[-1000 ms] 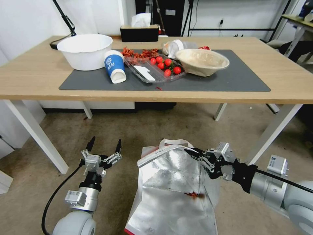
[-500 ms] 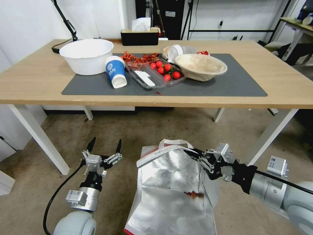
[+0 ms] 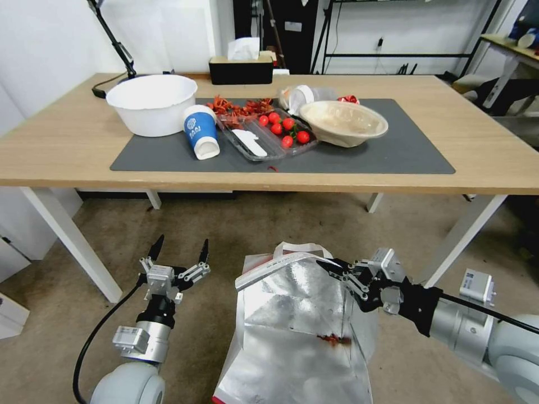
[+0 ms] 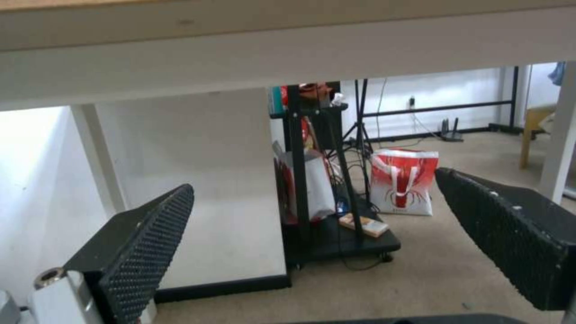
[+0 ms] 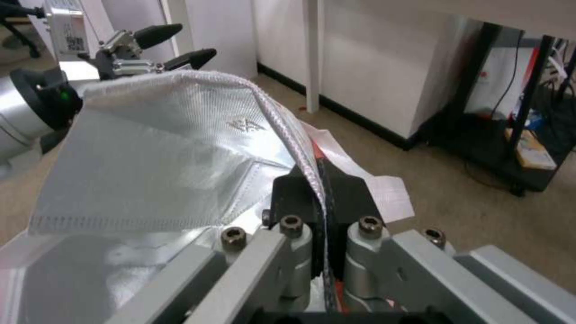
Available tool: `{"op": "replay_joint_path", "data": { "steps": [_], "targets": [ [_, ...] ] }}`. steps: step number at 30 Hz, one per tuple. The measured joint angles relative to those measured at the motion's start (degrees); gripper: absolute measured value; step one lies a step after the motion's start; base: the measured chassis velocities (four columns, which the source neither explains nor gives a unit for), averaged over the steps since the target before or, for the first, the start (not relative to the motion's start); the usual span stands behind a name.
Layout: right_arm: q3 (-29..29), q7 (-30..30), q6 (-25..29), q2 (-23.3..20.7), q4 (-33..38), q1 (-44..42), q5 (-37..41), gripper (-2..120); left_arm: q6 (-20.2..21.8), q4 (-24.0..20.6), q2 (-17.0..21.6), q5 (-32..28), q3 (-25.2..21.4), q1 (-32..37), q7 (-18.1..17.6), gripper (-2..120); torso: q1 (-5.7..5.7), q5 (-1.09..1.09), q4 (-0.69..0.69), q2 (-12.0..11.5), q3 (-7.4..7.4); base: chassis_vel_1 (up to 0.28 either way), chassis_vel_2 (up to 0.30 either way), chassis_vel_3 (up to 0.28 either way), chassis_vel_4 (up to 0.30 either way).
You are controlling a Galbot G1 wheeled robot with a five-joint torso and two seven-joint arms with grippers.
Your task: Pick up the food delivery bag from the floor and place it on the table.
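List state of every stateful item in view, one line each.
food delivery bag: open, foil lining showing, rim pinched by right gripper
right gripper: shut on bag rim
left gripper: open, holding nothing, beside bag
blue cup: tipped on its side on mat
white bowl: upright
clear tray: open, holding tomatoes
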Motion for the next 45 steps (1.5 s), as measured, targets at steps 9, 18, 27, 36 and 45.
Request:
{"op": "replay_joint_path", "data": {
  "steps": [9,18,27,36,45],
  "targets": [
    [-0.3,2.7,-0.4,0.7,0.0,-0.5,5.5,0,0.1,0.1,0.3,0.0,0.0,0.1,0.0,100,0.76,0.0,0.0,2.1,1.37,0.0,0.0,0.0,0.0],
    [-0.2,3.1,-0.3,0.9,0.0,-0.6,6.8,0,0.3,0.2,0.4,0.0,0.2,-0.2,-0.1,100,1.62,0.0,0.0,4.3,2.68,0.0,0.0,0.0,0.0],
    [-0.2,2.2,0.2,0.8,0.0,-0.5,6.7,0,0.3,0.6,0.4,0.0,0.2,-0.3,-0.2,100,2.47,0.0,0.01,6.4,3.89,0.0,0.0,0.0,0.0],
    [-0.2,1.4,0.6,0.9,0.0,-0.5,6.6,0,0.4,0.6,0.4,0.0,0.1,-0.3,-0.2,100,3.16,0.0,0.0,8.3,5.14,0.0,0.0,0.0,0.0],
    [-0.3,0.6,1.0,1.2,0.0,-0.5,5.9,0,0.5,0.1,0.4,0.4,-0.1,0.4,-0.2,100,4.11,0.0,0.01,10.6,6.46,0.0,0.0,0.0,0.0]
  ]
}}
